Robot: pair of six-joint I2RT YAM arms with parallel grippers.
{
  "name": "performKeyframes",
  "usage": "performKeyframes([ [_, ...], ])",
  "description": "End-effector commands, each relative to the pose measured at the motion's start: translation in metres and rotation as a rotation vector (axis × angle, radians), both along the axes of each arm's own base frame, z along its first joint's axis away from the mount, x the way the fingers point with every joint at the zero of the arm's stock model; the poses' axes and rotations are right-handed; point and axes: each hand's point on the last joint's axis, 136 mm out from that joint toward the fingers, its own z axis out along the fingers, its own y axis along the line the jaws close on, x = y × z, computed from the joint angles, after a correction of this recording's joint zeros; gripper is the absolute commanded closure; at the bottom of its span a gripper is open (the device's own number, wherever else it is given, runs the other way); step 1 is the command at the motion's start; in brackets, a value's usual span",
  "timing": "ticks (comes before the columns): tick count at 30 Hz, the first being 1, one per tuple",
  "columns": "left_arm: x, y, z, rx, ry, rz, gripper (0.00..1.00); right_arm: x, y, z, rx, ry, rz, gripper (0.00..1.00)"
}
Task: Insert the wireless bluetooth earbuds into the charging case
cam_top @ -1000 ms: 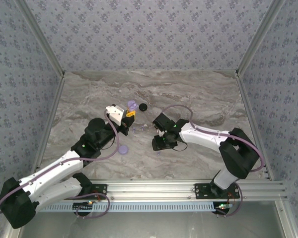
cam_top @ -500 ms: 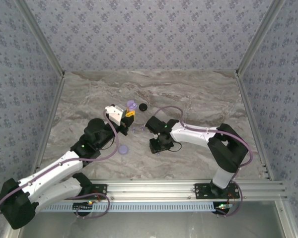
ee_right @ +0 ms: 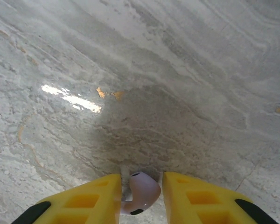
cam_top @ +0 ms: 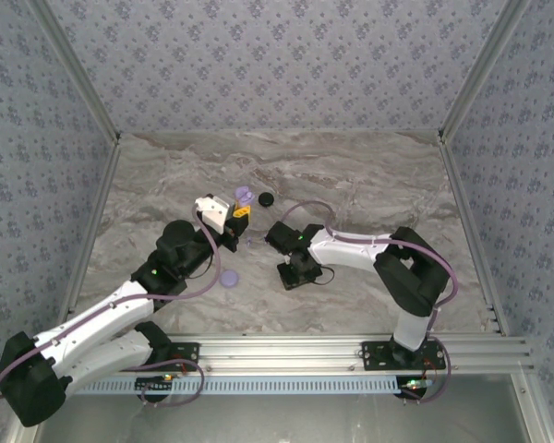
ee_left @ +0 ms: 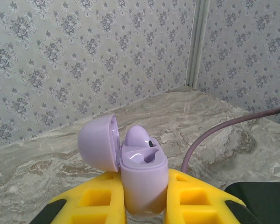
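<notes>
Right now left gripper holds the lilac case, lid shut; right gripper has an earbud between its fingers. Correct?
No: the lid is open, not shut (left wrist view). The left gripper holds the lilac case; right gripper has the earbud between its fingers.

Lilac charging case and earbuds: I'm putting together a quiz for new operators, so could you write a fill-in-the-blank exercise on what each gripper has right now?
1. The left gripper is shut on the lilac charging case, whose lid is ___.
2. The case already has ___ seated earbud.
3. The right gripper is closing on a second earbud on the table; its colour is ___.

Missing words: open; one; lilac
</notes>
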Motion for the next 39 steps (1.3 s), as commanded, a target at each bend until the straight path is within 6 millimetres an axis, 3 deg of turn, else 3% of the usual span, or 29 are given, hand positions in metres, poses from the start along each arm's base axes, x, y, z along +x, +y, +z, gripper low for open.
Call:
performKeyframes([
  [1,-0.001,0.002,0.010,-0.016,-0.022,0.009,1.00,-0.003,-0.005,-0.004,-0.049,0.007,0.022,0.70],
  [10,-0.001,0.001,0.009,-0.014,-0.018,0.008,1.00,-0.002,-0.006,-0.002,-0.043,-0.011,0.028,0.77],
  [16,-0.003,-0.001,0.009,-0.015,-0.018,-0.006,1.00,0.012,-0.007,0.024,0.035,-0.119,0.033,0.79],
  [22,-0.009,-0.014,0.011,-0.024,-0.024,-0.087,1.00,0.039,-0.024,0.090,0.136,-0.323,0.034,0.79],
  [29,-0.021,-0.046,0.013,-0.024,-0.008,-0.270,1.00,0.064,-0.040,0.195,0.329,-0.608,0.087,0.80],
  [34,-0.029,-0.068,0.014,-0.027,0.010,-0.399,1.00,0.065,-0.043,0.260,0.426,-0.789,0.175,0.79],
  [39,-0.032,-0.081,0.012,-0.036,0.029,-0.470,1.00,0.056,-0.035,0.302,0.521,-0.897,0.265,0.79],
])
